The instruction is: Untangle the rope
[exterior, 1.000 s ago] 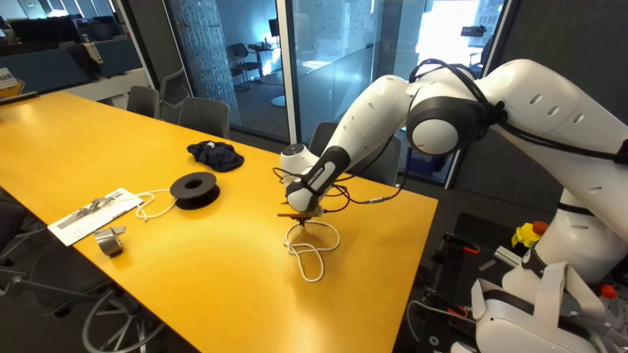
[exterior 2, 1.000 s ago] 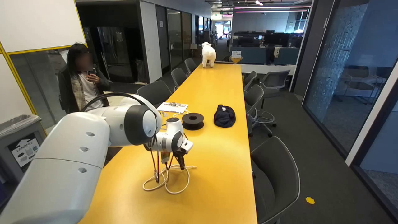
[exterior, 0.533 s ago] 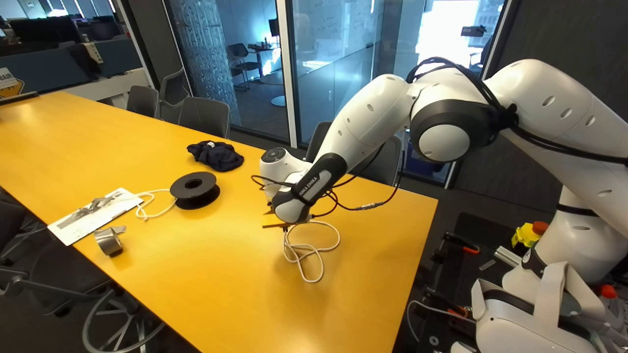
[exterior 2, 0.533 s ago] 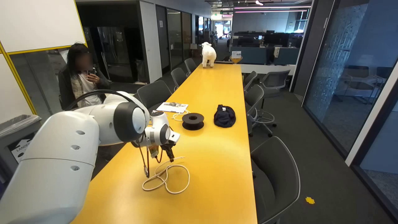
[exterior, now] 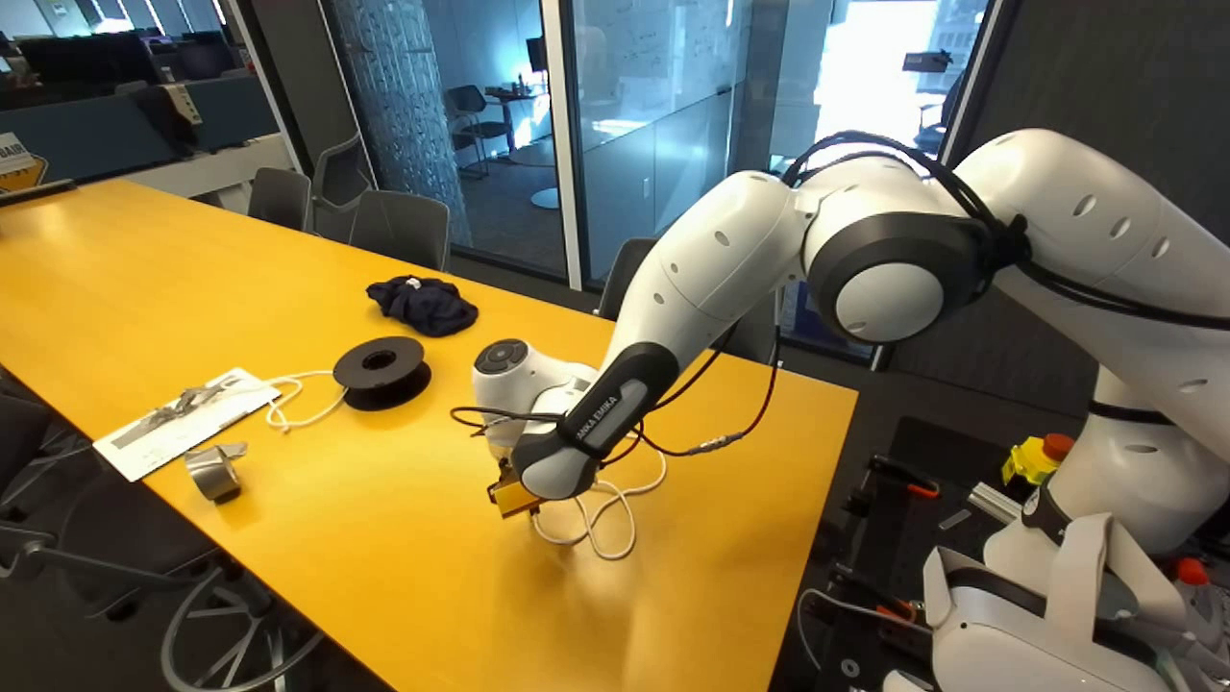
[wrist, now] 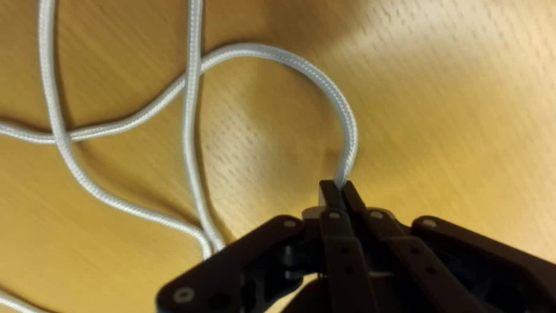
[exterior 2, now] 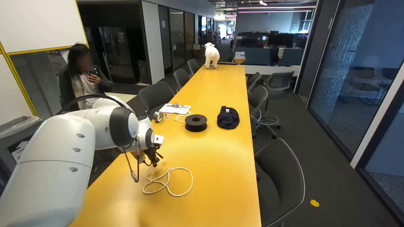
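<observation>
A: Gripper (wrist: pixel 340 184), quick?
B: Jaws pressed together, one strand of the rope (wrist: pixel 188 117) pinched between the tips.
A: Rope's where?
B: Near end of the yellow table (exterior 2: pixel 221 183), loosely looped beneath and beside the gripper. Wrist view, left to right: one crossing, second crossing, then a clean curl into the tips.
A: How'll it handle?
B: Looks light, limp, braided. Probably tough, maybe slightly slick. It should follow a pull and fold under a push.
A: Best hold?
B: That curl, I'd say: single strand, clear of the crossings. But other strands look to lie over the held one at both, so a fast tug could drag the whole bunch.
A: Around it? Left to right.
B: In an exterior view: flat white strip (exterior: pixel 204 425), roll of tape (exterior: pixel 207 473), second pale cord (exterior: pixel 312 421), black spool (exterior: pixel 382 380), dark cloth (exterior: pixel 423 308). All farther off, well apart from the rope.
A: In the way?
B: Not those. A hanging cable (exterior: pixel 714 444) seems near the loops; could snag. Two strands also run out of sight behind the gripper, so can't tell how they pass there.
</observation>
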You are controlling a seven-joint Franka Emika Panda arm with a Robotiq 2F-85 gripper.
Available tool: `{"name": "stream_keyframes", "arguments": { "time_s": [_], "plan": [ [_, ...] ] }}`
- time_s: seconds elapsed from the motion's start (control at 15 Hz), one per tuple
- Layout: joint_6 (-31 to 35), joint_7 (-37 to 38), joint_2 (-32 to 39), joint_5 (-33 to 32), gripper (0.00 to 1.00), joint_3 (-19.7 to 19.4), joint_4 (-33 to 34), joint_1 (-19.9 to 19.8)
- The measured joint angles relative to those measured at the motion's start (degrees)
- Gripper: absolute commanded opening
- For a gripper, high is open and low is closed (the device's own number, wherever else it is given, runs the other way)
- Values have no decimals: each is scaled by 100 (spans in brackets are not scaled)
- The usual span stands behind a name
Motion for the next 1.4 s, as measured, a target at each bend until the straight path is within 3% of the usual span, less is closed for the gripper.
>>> {"name": "stream_keyframes", "arguments": {
  "time_s": [0.07,0.13,0.2,0.73,0.8,1.4],
  "plan": [
    [0,-171,18,0,29,75,1,-2],
    [-3,-311,30,0,29,123,1,-3],
    [-8,-437,37,0,36,163,0,-12],
    [-356,-1700,-11,152,96,471,-101,-321],
    [-433,-1933,-56,203,100,551,-174,-400],
    [-832,-4626,-1111,415,100,1181,-1656,-1287]
  ]
}}
